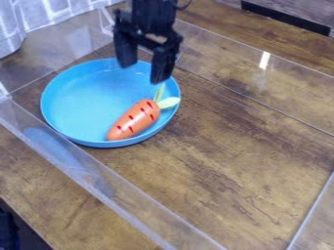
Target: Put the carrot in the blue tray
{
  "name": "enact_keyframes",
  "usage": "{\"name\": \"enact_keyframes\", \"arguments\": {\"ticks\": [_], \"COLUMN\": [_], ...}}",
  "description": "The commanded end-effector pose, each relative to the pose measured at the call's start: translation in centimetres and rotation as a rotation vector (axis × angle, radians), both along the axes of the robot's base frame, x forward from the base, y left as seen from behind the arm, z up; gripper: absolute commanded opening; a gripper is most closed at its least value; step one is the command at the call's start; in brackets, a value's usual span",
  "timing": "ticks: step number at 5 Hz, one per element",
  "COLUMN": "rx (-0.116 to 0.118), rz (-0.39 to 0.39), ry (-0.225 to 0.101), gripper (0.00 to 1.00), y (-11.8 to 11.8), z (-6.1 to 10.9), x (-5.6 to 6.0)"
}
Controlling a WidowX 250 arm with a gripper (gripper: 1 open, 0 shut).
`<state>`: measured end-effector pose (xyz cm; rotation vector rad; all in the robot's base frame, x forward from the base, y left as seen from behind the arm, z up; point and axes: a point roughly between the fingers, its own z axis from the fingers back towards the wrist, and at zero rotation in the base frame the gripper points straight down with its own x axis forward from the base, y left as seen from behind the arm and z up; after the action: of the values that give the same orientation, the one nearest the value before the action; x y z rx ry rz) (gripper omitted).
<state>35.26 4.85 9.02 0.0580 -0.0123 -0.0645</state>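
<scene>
Brown wood-grained tabletop (241, 146), round bright blue tray (78, 106) with raised rim, black gripper (144, 59) above its far side with fingers apart, orange carrot (132, 120) with dark short stripes and pale green leafy tip, lying inside the tray, clear transparent panel edge (131, 200) in front.

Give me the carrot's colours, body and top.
The carrot has an orange body with short dark stripes and a pale green top; the camera view shows it.

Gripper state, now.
Gripper: open, holding nothing, above the far side of the tray; the carrot lies in the tray.
</scene>
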Motion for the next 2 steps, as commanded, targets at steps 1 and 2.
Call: {"name": "enact_keyframes", "arguments": {"ticks": [1, 2], "rx": [0.003, 0.009], "rz": [-0.022, -0.048], "ry": [-0.07, -0.074], "gripper": [1.0, 1.0], "y": [-0.55, -1.01], "z": [2.51, 1.79], "x": [1.46, 1.6]}}
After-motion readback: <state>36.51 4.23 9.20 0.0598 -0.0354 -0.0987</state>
